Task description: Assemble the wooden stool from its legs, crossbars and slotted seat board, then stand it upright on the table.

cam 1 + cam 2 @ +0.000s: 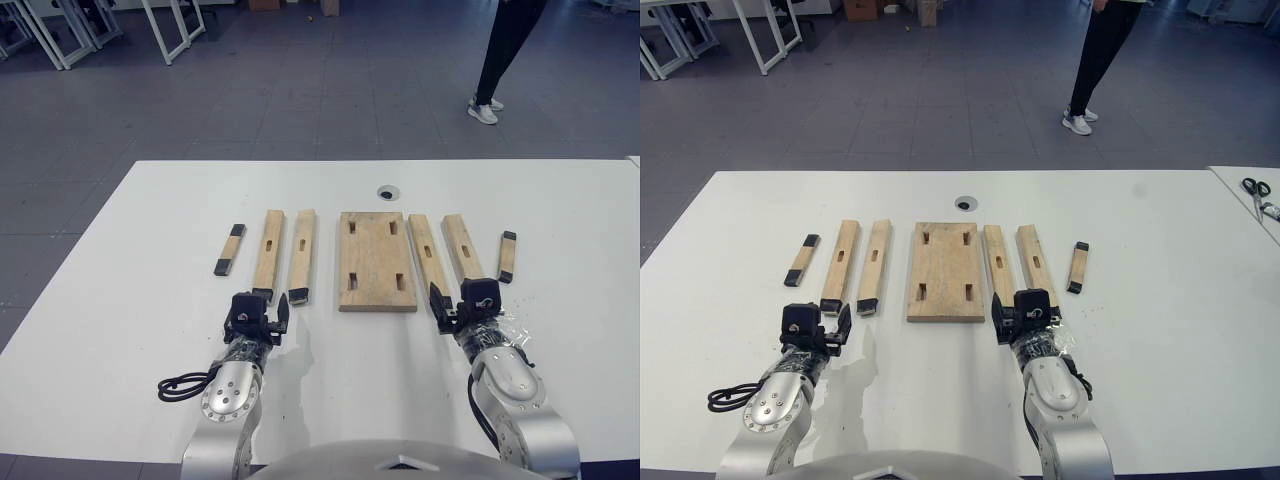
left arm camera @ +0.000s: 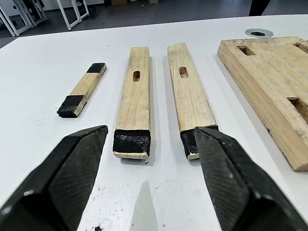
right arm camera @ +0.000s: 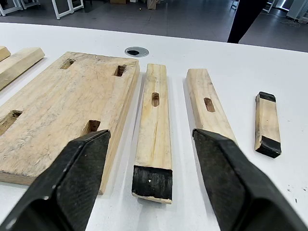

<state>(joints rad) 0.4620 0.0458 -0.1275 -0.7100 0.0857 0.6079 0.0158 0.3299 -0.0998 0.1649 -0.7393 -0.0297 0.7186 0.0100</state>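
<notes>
Nearest you, the left gripper (image 1: 262, 304) and right gripper (image 1: 457, 300) sit low over the table (image 1: 120, 300), both with fingers spread and nothing between them. Just beyond the left one lie the outer left leg (image 1: 267, 250) and inner left leg (image 1: 301, 254). Beyond the right lie the inner right leg (image 1: 428, 252) and outer right leg (image 1: 462, 245), and the flat seat board (image 1: 377, 262) lies between the pairs. The short left crossbar (image 1: 230, 249) and right crossbar (image 1: 507, 255) lie outermost. Expect stiff, fairly light, dry wood with little slip. Take each leg across its narrow width near the middle, clear of the slot. The board looks heavier and too wide to span, so pinch an edge. All parts lie well in from every table edge, with open room left, right and near.
</notes>
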